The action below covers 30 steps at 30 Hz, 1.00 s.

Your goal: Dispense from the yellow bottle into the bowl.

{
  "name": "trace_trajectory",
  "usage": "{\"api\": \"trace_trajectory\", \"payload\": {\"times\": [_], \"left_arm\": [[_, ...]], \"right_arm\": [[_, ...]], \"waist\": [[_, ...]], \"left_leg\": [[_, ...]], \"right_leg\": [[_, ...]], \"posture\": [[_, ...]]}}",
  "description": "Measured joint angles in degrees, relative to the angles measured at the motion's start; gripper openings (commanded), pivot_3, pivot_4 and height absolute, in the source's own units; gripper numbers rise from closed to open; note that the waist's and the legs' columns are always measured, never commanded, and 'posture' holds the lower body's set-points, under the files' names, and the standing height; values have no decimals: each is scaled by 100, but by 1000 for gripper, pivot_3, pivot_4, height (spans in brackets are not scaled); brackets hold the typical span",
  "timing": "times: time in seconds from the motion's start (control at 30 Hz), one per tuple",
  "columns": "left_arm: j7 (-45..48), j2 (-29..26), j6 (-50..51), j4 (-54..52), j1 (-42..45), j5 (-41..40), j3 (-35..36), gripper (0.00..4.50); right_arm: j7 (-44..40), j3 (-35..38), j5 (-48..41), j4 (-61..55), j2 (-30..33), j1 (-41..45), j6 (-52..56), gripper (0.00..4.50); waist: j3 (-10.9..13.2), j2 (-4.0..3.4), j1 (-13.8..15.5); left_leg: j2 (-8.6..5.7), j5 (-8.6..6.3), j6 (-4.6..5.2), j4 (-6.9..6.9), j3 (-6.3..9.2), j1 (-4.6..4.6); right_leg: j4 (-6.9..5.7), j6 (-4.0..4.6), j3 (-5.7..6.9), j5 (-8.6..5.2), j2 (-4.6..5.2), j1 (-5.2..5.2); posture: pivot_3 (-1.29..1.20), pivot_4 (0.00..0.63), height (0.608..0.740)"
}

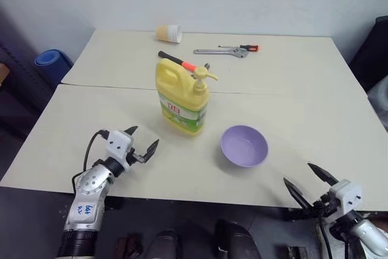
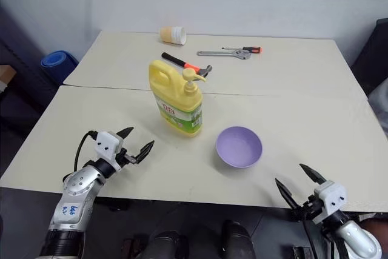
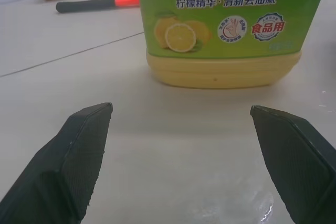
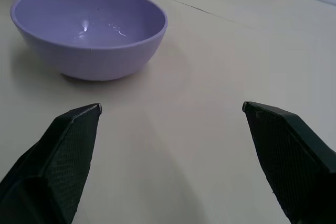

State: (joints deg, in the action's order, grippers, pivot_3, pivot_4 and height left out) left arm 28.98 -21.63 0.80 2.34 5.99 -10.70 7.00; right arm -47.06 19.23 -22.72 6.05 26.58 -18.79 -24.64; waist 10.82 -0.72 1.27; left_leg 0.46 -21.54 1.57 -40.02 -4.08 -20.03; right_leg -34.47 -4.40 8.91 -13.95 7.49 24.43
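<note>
The yellow bottle (image 1: 183, 97), a jug with a handle, a pump top and a green label, stands upright mid-table. The lavender bowl (image 1: 244, 145) sits to its right, a short gap away, and looks empty. My left gripper (image 1: 144, 140) hovers over the table's front left, open, pointing at the bottle's base (image 3: 223, 69) with a gap between. At the front right edge my right gripper (image 1: 308, 175) is open too, aimed at the bowl (image 4: 88, 30) from a short distance. Nothing is held by either.
A pale orange cup (image 1: 169, 33) lies on its side at the back. A hammer with a black and orange handle (image 1: 179, 61) lies behind the bottle. A wrench (image 1: 220, 51) and a small screwdriver (image 1: 241, 47) lie at the back right. A blue roll (image 1: 52, 62) is off the table's left.
</note>
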Motion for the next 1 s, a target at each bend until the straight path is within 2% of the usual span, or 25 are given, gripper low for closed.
{"api": "trace_trajectory", "payload": {"times": [0.13, 0.2, 0.37, 0.47, 0.57, 0.7, 0.8, 0.93, 1.0], "left_arm": [[283, -76, 124, 43, 21, -81, -133, 4476], [712, -113, 191, -20, 53, -516, -113, 4476], [2806, -1296, 562, -794, -55, -1640, -122, 4476], [3459, -1697, 877, -1086, -38, -1983, -118, 4476], [3625, -1711, 907, -1109, 154, -2011, -198, 4476], [3611, -1638, 880, -1099, 334, -1933, -310, 4476], [3568, -1532, 940, -1123, 450, -1896, -441, 4476], [3567, -1538, 1066, -1337, 362, -1899, -543, 4476], [3564, -1565, 1122, -1362, 263, -1900, -536, 4500]], "right_arm": [[51, 1, -15, -48, -5, -17, -20, 4500], [44, 7, -70, -203, -4, -82, -20, 4500], [-227, 79, -564, -1230, 440, -480, 502, 4500], [-383, -297, -827, -2148, 812, -344, 1282, 4500], [-190, -1073, -651, -2643, 917, 300, 2208, 4500], [159, -1912, -63, -2709, 901, 852, 3104, 4500], [587, -2498, 472, -2499, 528, 1542, 3599, 4500], [968, -2850, 954, -2194, 250, 2159, 3986, 4500], [1017, -2899, 1088, -2060, 214, 2261, 3997, 3900]], "waist": [[0, 0, 6], [0, 0, 6], [-2, -8, 4], [-2, -7, -14], [-2, -6, 0], [-4, -5, 39], [-3, 5, -2], [-3, 5, -23], [-3, 5, 1]], "left_leg": [[0, 0, 0, 0, 1, -1], [2, 0, 0, -1, 2, -2], [9, -3, -8, -4, 4, -2], [12, -3, -10, -6, 1, 13], [15, -6, -15, -5, -1, 25], [8, -5, -13, -5, 9, -2], [6, -4, -11, -15, 3, -13], [12, -4, -13, -13, 2, -11], [13, -4, -13, -13, 5, -13]], "right_leg": [[0, 0, -2, 0, 0, 0], [0, 0, -7, 0, 4, 0], [2, 5, -17, -3, -2, -1], [7, 8, -33, -4, -4, -6], [8, 15, -36, -8, -6, -11], [-2, 14, -19, -8, -29, -1], [0, 7, 4, -3, -33, 6], [-1, 9, 6, -5, -40, 8], [1, 9, 7, -5, -42, 8]], "posture": [[0, 150, 740], [0, 150, 740], [0, 150, 740], [0, 150, 740], [0, 150, 740], [0, 150, 740], [0, 150, 740], [0, 150, 740], [0, 150, 740]]}}
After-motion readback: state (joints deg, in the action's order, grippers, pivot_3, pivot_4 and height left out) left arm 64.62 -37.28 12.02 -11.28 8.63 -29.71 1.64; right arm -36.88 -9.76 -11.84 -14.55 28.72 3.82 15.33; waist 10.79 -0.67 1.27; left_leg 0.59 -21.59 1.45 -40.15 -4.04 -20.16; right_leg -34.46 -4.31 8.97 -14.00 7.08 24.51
